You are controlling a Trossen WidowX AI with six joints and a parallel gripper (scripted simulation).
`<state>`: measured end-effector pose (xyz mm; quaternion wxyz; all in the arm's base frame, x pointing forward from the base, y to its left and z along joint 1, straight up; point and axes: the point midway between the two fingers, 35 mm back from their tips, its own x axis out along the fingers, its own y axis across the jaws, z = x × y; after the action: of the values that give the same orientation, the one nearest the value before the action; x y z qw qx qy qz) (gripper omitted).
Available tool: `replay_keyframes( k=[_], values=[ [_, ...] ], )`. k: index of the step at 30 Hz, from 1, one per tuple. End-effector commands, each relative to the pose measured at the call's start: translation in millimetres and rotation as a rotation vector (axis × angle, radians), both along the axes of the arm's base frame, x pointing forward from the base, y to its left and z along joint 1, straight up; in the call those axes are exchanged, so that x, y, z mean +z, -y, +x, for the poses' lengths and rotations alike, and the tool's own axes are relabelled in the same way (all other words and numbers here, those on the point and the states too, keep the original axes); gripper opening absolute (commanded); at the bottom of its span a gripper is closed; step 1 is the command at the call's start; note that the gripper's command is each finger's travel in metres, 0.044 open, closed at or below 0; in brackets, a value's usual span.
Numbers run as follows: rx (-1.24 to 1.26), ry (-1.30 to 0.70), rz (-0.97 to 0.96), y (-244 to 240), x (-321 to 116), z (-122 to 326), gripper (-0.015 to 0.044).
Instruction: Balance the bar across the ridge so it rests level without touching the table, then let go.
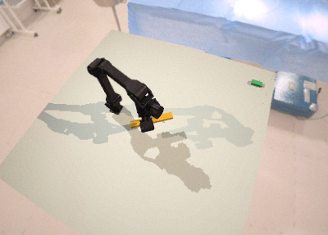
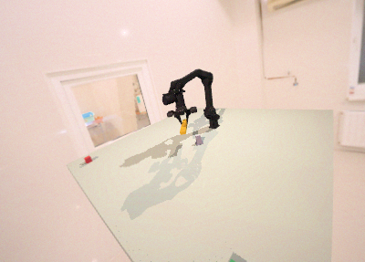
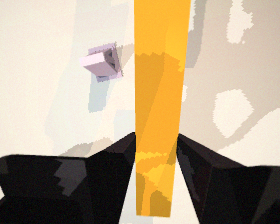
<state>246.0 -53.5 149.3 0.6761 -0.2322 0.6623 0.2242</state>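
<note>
The yellow bar (image 1: pixel 166 116) (image 2: pixel 183 128) (image 3: pixel 160 90) is held above the table, its shadow lying apart from it. My gripper (image 1: pixel 148 121) (image 2: pixel 184 120) (image 3: pixel 155 137) is shut on the bar, with one fingertip on each side. In the wrist view the bar's short end shows at the bottom between the fingers, and its long part runs out of the top edge. The small pale purple ridge (image 2: pixel 198 141) (image 3: pixel 102 63) stands on the table, left of the bar in the wrist view and not under it. The arm seems to hide the ridge in the top view.
A green block (image 1: pixel 257 83) (image 2: pixel 233 260) lies near the far right corner of the table top (image 1: pixel 197 214) in the top view. A red block (image 2: pixel 88 159) lies near the left corner in the exterior view. Shadows of the arm cross the table.
</note>
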Motion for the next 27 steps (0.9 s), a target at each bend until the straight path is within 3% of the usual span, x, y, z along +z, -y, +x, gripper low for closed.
replay_keyframes(
  k=[1, 19, 27],
  values=[
    [0.025, -0.002, 0.001, -12, 0, -2, 0.0],
    [0.202, -0.003, 0.002, -80, 1, -10, 0.0],
    [0.203, -0.003, 0.003, -81, -8, -9, 0.0]
  ],
)
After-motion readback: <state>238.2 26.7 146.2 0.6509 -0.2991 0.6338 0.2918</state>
